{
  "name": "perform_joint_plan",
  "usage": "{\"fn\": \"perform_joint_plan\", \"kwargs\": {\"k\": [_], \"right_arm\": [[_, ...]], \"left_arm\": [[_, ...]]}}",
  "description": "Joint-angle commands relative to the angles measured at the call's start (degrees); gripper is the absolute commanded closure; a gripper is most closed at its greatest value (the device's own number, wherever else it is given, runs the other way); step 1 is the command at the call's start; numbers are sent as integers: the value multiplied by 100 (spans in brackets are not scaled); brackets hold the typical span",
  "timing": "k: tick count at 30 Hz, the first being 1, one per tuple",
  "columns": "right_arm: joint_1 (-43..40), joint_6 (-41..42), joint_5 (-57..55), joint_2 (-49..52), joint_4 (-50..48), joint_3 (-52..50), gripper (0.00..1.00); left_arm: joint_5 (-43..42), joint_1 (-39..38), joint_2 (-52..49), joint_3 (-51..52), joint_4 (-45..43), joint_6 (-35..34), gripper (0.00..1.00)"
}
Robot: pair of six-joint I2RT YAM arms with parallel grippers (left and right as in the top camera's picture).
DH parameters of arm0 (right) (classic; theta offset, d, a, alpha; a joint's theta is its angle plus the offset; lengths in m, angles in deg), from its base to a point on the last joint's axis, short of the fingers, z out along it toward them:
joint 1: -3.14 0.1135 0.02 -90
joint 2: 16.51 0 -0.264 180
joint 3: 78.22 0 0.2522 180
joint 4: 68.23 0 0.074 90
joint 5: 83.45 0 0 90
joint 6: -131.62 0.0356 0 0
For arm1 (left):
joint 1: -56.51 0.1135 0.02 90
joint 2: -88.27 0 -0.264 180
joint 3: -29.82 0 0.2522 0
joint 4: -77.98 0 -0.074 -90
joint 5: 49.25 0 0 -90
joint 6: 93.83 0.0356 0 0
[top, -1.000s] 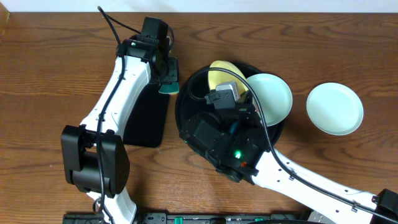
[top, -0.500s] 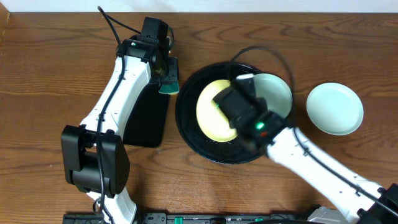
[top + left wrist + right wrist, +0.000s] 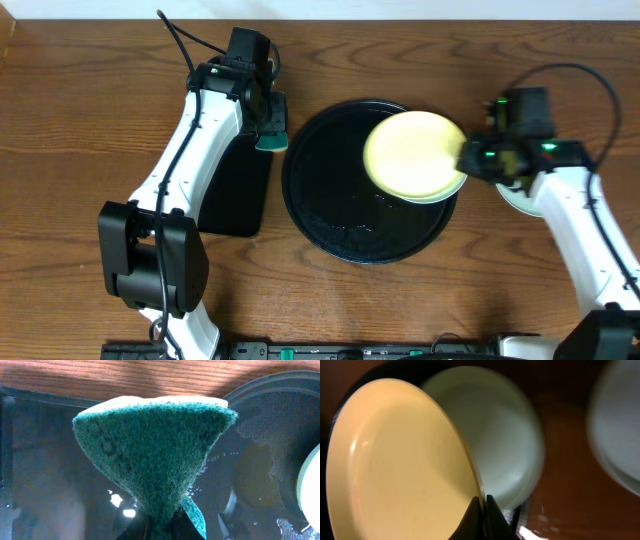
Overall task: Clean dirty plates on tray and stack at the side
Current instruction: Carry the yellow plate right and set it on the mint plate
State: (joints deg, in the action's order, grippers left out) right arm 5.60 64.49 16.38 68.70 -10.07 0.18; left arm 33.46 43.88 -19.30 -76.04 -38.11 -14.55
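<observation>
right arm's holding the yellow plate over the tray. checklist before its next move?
1. Right jaws shut on the yellow plate rim: ok.
2. Yellow plate clear of the mint plate beneath it on the tray: cannot tell; they overlap in both views.
3. Yellow plate face free of reddish smudges: no, faint ones visible at its left in the right wrist view.
4. Sponge pinched in left jaws: ok.
5. Side mint plate free as stack spot: cannot tell; blurred, and mostly hidden by the right arm overhead.
</observation>
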Motion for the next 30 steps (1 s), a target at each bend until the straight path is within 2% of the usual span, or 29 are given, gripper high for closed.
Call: {"fn": "perform_joint_plan", "kwargs": {"k": [1,8,16,25,30], "right_arm": [[-848,-238,258,-66,339,2,99],[-2271,-236,-658,-66,765,-90,99],[-3298,-199,-894,-66,208,-647,99],[-3663,-168,-1043,-66,-1067,-1495,99],[-3650,-107,-1047,-66,-1445,-1676,94]], "left_arm": [[52,7,42,-87,15,-52,93],[50,7,42,-87,17,-52,93],[52,7,42,-87,20,-52,92],[50,7,42,-87,20,-52,93],[50,7,42,-87,20,-55,93]]}}
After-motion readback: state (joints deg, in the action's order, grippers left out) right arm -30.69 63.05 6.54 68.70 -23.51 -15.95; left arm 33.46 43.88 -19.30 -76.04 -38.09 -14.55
